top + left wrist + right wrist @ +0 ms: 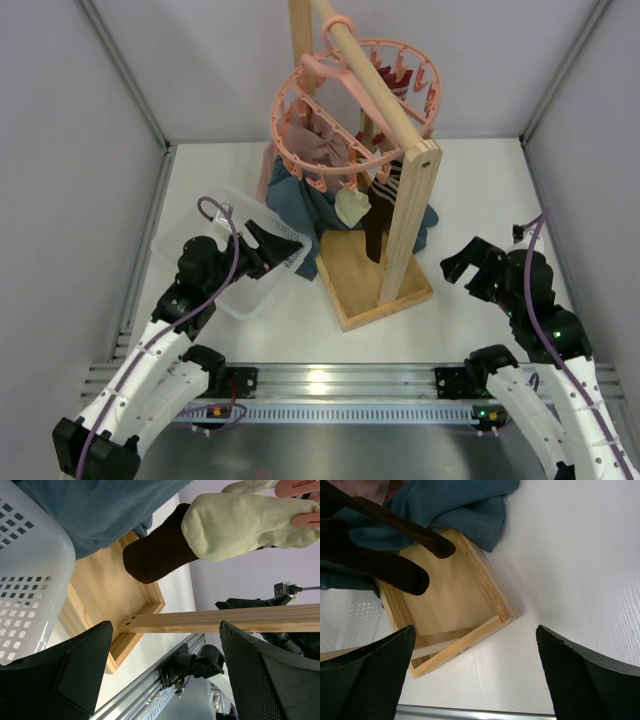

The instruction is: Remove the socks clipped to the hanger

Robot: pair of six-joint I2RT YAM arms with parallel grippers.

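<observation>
The salmon-pink round hanger (276,118) hangs by its hook from the wooden rack's top bar. A pale cream sock (351,207), a dark brown sock (376,238) and a black-and-white striped sock (392,180) hang clipped at its near side. My left gripper (270,243) is open and empty, over the white basket, left of the socks. In the left wrist view (165,630) the cream sock (235,525) hangs from pink pegs (306,520), with the brown sock (157,555) behind it. My right gripper (462,262) is open and empty, right of the rack; its wrist view (475,630) shows dark sock toes (385,567).
A white perforated basket (205,235) sits under my left gripper. The wooden rack has an upright post (410,220) and a tray base (350,275). A blue-grey cloth (300,205) and a dusty-pink garment (315,140) hang behind the socks. Walls enclose the table.
</observation>
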